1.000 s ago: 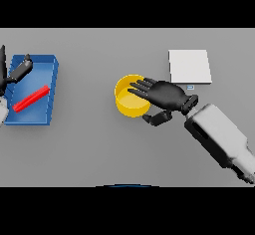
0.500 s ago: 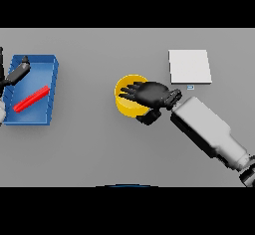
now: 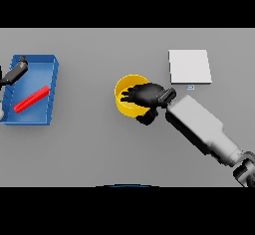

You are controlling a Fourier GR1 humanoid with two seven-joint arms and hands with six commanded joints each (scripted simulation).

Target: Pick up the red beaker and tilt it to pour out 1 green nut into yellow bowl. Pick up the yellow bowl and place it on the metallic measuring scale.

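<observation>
- Right hand [image 3: 143, 96] over the yellow bowl [image 3: 124, 99], near the middle of the grey table [image 3: 99, 144]; fingers reaching over the bowl's right rim and into its hollow, thumb below the rim outside — not yet closed on the bowl.
- White and grey right forearm [image 3: 201, 129] reaching in from the lower right corner.
- Bowl resting left of the metallic measuring scale [image 3: 189, 66], well apart from it; scale a pale flat square toward the upper right, with a small display strip at its near edge.
- Cannot tell whether a green nut lies in the bowl; inside mostly hidden by the hand.
- Blue tray [image 3: 47, 102] at the far left of the table, with a red, elongated item [image 3: 31, 99] lying slantwise inside.
- Left hand [image 3: 16, 71] showing at the left edge, over the tray's upper left corner; cannot tell how its fingers are set.
</observation>
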